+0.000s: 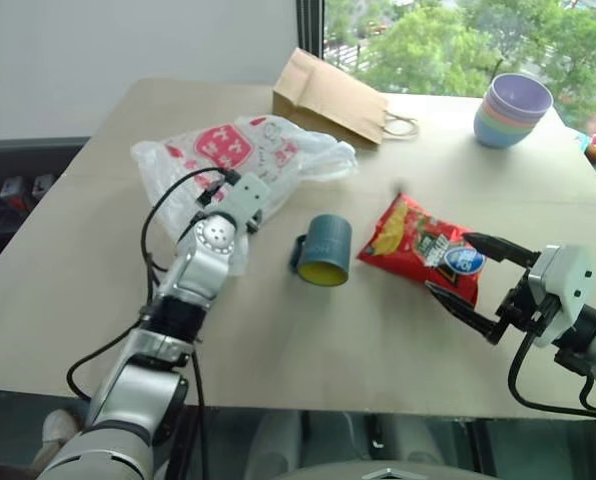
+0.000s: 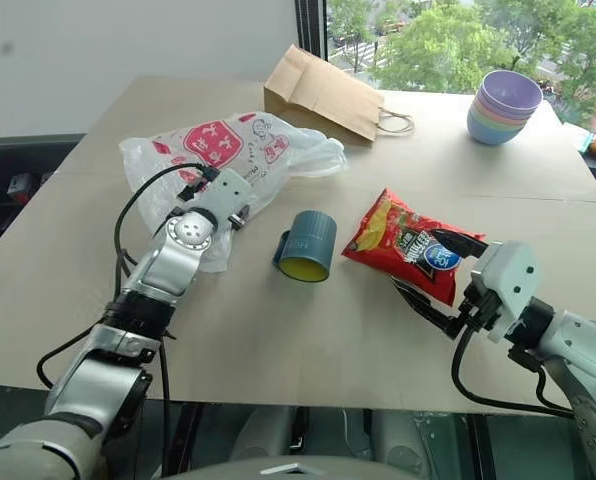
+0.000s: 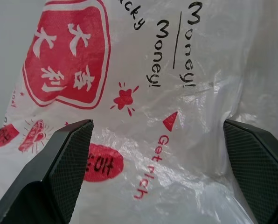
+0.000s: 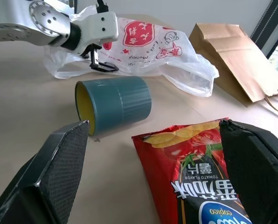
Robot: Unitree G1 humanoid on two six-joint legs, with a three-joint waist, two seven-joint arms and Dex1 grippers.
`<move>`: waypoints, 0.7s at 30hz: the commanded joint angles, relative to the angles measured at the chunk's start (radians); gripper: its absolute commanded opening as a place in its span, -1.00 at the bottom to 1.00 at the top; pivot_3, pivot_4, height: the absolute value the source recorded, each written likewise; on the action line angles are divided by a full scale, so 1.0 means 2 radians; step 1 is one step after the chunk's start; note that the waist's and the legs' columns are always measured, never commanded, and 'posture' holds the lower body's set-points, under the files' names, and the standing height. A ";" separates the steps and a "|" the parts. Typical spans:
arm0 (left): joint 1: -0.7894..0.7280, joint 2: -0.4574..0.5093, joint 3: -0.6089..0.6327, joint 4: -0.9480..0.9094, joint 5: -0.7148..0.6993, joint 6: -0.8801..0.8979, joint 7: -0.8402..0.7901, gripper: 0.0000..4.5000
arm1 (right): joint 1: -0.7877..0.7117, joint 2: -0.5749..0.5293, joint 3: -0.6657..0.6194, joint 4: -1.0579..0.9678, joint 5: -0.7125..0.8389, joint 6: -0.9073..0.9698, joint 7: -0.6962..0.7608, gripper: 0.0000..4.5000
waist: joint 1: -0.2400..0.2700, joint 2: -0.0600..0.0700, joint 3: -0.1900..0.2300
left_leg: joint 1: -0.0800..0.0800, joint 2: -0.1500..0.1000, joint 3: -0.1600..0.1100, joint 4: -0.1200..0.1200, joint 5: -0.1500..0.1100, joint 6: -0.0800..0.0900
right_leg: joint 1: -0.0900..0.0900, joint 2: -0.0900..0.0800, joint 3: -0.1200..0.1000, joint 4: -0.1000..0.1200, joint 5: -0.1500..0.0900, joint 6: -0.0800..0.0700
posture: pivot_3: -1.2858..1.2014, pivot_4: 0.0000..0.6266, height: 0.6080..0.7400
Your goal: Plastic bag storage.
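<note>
mostly clutter on a pale wooden table [image 1: 98,300]: teal mug [image 1: 325,250] tipped on its side at centre, yellow inside facing the near edge, handle toward the left arm; smooth cylinder, matte outside. just right of it a red foil snack packet [image 1: 418,245], glossy, flat, slightly puffed, printed with chips and tomatoes. at the far edge a brown paper bag [image 1: 328,95] lying flat, creased, twine handles pointing right. far right corner, stack of pastel bowls [image 1: 513,110], rounded, nested, purple on top. plastic bag [image 1: 233,150] lying spread on the far left part of the table, thin crinkly translucent white film with red printed patches and black lettering, bunched and wrinkled toward the paper bag. left gripper [image 4: 99,63] right at the plastic bag's near edge, fingers [image 3: 66,163] spread wide, film showing between them, contact unclear, nothing clamped. right gripper [image 1: 473,275] hanging over the near end of the snack packet, jaws wide apart, empty. mug and snack packet lying between right gripper and plastic bag; nothing between left gripper and plastic bag.
</note>
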 commanded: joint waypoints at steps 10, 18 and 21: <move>-0.118 -0.063 -0.032 0.294 0.078 -0.132 0.132 0.99 | -0.016 -0.005 -0.006 -0.009 0.002 -0.006 -0.004 0.99 | 0.001 0.000 0.000 | 0.000 0.000 0.000 0.001 0.000 0.000 | 0.001 0.000 0.000 0.000 0.001 0.003 | 0.03 -0.52 1.00; -0.118 -0.080 0.041 0.303 0.024 -0.090 0.120 0.76 | -0.007 -0.005 -0.012 -0.019 0.004 -0.005 -0.005 1.00 | 0.001 0.000 -0.001 | 0.000 0.000 0.000 0.001 0.000 0.000 | 0.001 0.000 0.000 0.000 0.002 0.001 | 0.03 -0.52 1.00; -0.128 -0.086 0.064 0.327 0.000 -0.094 0.114 0.26 | -0.005 -0.004 -0.007 -0.020 0.001 -0.006 -0.005 1.00 | -0.003 0.000 -0.001 | 0.000 0.000 0.000 0.001 0.000 0.000 | 0.001 0.000 0.000 0.000 0.002 0.001 | 0.03 -0.52 1.00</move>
